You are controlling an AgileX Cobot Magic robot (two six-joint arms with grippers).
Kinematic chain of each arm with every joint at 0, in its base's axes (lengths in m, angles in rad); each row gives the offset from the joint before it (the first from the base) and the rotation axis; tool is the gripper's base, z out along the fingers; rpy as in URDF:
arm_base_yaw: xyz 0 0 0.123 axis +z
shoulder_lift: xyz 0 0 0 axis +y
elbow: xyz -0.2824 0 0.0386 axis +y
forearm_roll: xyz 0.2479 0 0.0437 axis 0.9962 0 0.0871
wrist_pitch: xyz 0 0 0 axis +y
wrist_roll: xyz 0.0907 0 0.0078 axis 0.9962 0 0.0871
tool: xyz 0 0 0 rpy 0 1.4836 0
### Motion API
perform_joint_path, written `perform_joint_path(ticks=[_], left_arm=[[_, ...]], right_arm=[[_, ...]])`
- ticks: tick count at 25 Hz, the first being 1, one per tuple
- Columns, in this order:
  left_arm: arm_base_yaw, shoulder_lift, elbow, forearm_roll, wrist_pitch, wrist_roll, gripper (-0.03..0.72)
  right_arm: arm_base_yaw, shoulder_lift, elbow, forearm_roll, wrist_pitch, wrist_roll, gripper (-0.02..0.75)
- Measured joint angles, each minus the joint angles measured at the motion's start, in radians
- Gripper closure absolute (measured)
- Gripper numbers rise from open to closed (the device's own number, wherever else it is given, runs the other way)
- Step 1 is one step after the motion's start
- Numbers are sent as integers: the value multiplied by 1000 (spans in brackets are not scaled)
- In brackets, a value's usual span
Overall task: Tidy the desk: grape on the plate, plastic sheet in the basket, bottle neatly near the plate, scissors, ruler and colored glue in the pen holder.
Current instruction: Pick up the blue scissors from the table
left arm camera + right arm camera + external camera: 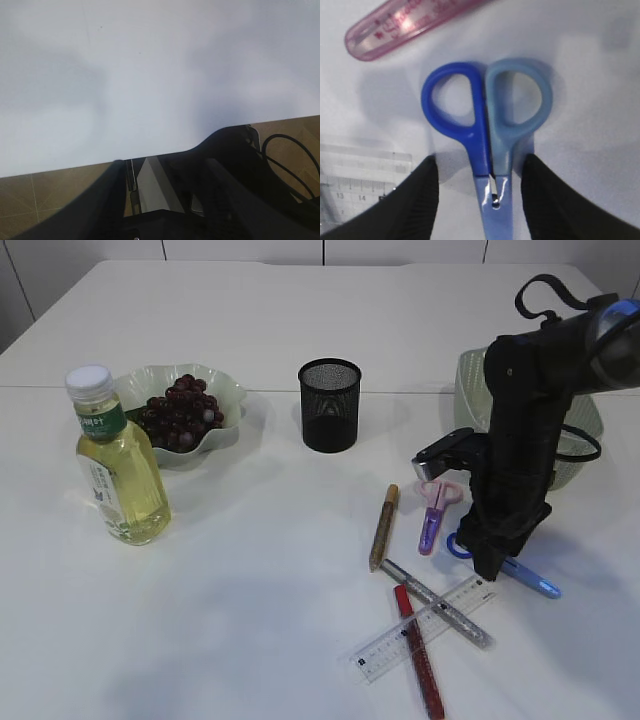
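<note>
- The bottle (120,465) stands upright at the far left, just beside the plate (228,390) that already holds the grapes (180,420). Full of yellow liquid, it probably handles heavy and smooth; a grip round the body below the cap looks safest.
- The left gripper is visible only in its wrist view, above bare table (150,75) and floor; its jaws stand part open, with nothing between them.
- The pen holder (329,405), black mesh, stands upright behind the centre, well apart from the loose items.
- The glue pens (415,650) and the clear ruler (425,630) lie crossed in front: thin, light, stiff, and flat on the table, so likely fiddly to pinch, the ruler most of all.
- The pink scissors (433,512) lie just left of the right arm.
- The blue scissors (487,130) lie flat and shut under the right gripper (480,190), whose jaws stand open on either side of the blades just below the handles, touching nothing. Rigid and light, they should clamp well right there, across the pivot.
- The basket (470,390) sits behind the arm.
</note>
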Motion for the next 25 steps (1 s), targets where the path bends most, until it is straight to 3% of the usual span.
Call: perform_joint_path(ticks=[25], left_arm=[[0,0,0,0,-6,0,326]], right_arm=[[0,8,0,-6,-7,8,316]])
